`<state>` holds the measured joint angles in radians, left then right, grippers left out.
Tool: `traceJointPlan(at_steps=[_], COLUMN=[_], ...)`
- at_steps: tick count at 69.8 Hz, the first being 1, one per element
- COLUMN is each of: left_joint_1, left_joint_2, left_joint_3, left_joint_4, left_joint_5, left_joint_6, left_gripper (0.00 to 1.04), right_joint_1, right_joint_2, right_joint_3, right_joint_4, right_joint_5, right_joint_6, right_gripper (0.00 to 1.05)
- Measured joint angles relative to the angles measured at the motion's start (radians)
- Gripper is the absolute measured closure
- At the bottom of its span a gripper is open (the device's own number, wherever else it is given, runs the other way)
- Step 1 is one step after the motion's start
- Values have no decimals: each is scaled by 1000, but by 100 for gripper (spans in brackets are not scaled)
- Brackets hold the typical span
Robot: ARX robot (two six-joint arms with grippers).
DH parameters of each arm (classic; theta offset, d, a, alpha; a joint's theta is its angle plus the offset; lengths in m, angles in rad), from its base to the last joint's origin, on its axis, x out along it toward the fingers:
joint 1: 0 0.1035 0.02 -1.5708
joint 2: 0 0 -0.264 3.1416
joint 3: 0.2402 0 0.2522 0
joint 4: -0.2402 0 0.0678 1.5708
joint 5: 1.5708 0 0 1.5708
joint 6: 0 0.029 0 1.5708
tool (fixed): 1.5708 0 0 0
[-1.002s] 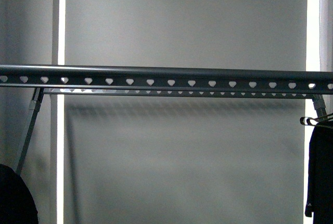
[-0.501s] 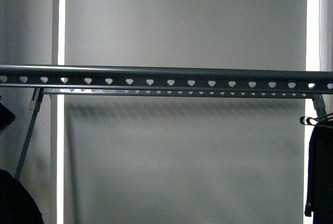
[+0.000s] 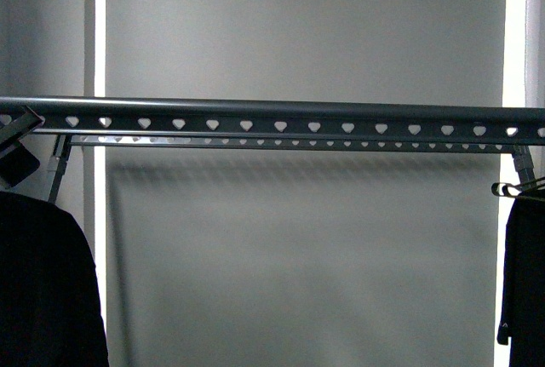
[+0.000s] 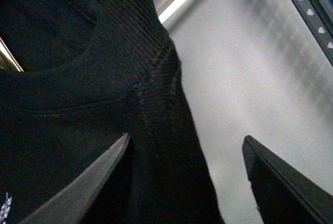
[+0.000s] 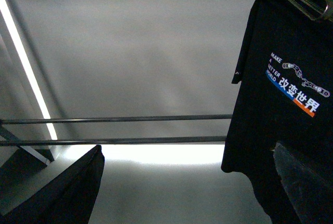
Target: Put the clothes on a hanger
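The clothes [image 3: 43, 282], a black T-shirt, hang at the far left of the front view, just under the hanger's long rail [image 3: 281, 120] with heart-shaped holes. My left gripper [image 4: 184, 182] is open at the shirt's shoulder beside the ribbed collar [image 4: 140, 68]. A bit of white print [image 4: 5, 203] shows at the picture's edge. The rail also crosses a corner of the left wrist view [image 4: 312, 11]. A dark part at the rail's left end [image 3: 17, 150] looks like the left gripper. My right gripper [image 5: 182, 193] is open and empty, its fingers [image 5: 304, 182] near another hanging shirt.
A second black T-shirt [image 5: 286, 94] with "MAKE A" and Chinese characters hangs on a clear plastic hanger [image 3: 515, 190] at the rack's right end. It also shows at the front view's right edge [image 3: 524, 273]. Two thin lower rack bars [image 5: 130, 117] run behind. A grey blind [image 3: 298, 35] is behind.
The black shirt at the left has risen from the bottom corner to just under the rail. A dark gripper part has come up to the rail's left end.
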<state>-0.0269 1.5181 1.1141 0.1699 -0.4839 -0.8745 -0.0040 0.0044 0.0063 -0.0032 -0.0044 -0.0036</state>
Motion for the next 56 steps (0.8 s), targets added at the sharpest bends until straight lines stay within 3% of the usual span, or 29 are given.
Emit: traceJointPlan(at_steps=[19,33,56], left_joint_1=[12,11,19], left_joint_2=[-61,-189,-394], left_joint_3=[-64,-229,-416], left_joint_4=[-48,-55,-262], left_joint_5=[58,170,546], left_joint_6=[-36,24,306], left_gripper=[100,101,101], right_joint_1=[0,0,0], right_joint_2=[0,0,0], right_joint_3=[0,0,0], right_joint_4=[0,0,0], right_joint_5=[0,0,0], right_joint_6=[0,0,0], right_gripper=[7,7,7])
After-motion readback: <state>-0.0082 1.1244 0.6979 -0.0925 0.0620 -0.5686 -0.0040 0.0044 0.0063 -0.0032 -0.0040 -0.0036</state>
